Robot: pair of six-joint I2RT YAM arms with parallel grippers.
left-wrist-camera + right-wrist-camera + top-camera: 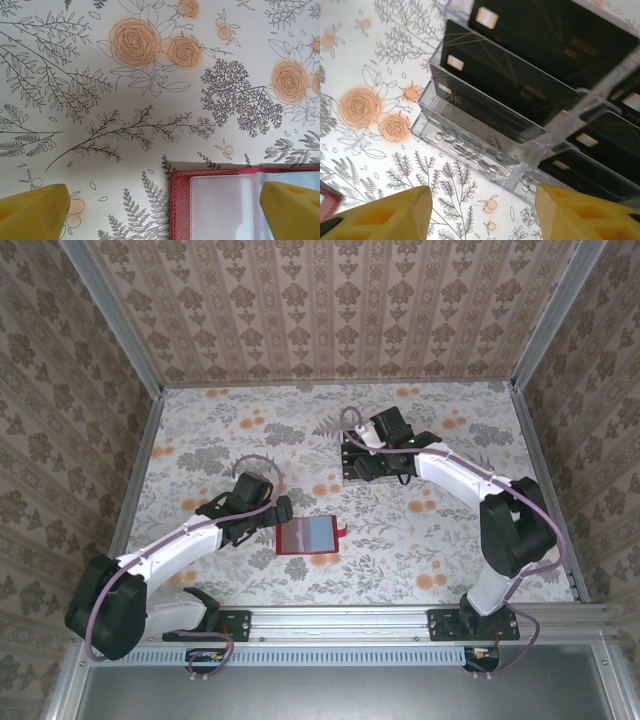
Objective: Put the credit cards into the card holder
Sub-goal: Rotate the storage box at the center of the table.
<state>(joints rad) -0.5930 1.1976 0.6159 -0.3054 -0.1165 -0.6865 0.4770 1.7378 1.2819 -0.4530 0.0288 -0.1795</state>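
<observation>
The card holder (181, 206) shows grainy red leather-like skin with a stitched edge, and its inner sleeve (225, 200) is clear, glossy plastic. The credit cards (505, 82) gleam smooth black. Their tray (465, 134) is transparent hard plastic. The floral table cover (125, 167) looks matt.

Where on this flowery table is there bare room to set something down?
Bare cloth: the far left corner, between wall and clear tray; the near right, between card holder and right arm. Crowded: the middle, with the left tool at the card holder's edge and the right tool by the credit cards.
</observation>
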